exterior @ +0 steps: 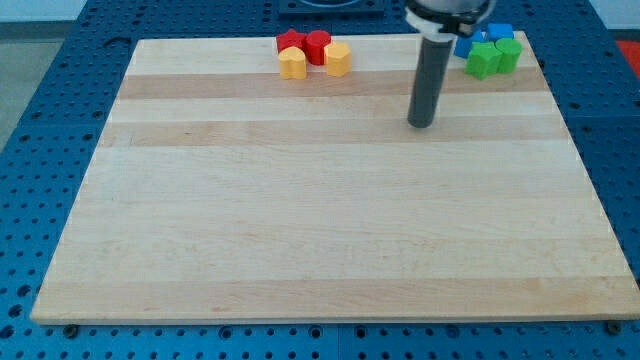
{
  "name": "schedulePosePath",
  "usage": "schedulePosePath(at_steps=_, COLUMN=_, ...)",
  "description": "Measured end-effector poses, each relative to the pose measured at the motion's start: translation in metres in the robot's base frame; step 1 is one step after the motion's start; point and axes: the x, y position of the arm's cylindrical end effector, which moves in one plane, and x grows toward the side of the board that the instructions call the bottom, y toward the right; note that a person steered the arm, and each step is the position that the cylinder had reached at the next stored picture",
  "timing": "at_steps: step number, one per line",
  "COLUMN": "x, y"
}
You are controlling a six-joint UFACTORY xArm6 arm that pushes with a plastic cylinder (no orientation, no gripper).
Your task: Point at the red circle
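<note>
The red circle [318,46] is a red cylinder at the view's top, a little left of centre, on the wooden board [330,220]. A red star-like block [290,41] touches it on the left. A yellow block [292,64] and a yellow hexagon-like block [338,59] sit just below them. My tip [422,124] is on the board to the right of and below this cluster, well apart from the red circle.
At the view's top right are two blue blocks [497,33] and two green blocks [484,59], [508,54], close to the rod's right side. A blue perforated table [40,120] surrounds the board.
</note>
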Motion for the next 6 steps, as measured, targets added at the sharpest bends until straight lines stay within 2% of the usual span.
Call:
schedulePosePath(at_steps=4, x=-0.123, y=0.004)
schedulePosePath(at_steps=5, x=-0.164, y=-0.016)
schedulePosePath(at_steps=6, x=-0.18, y=-0.06)
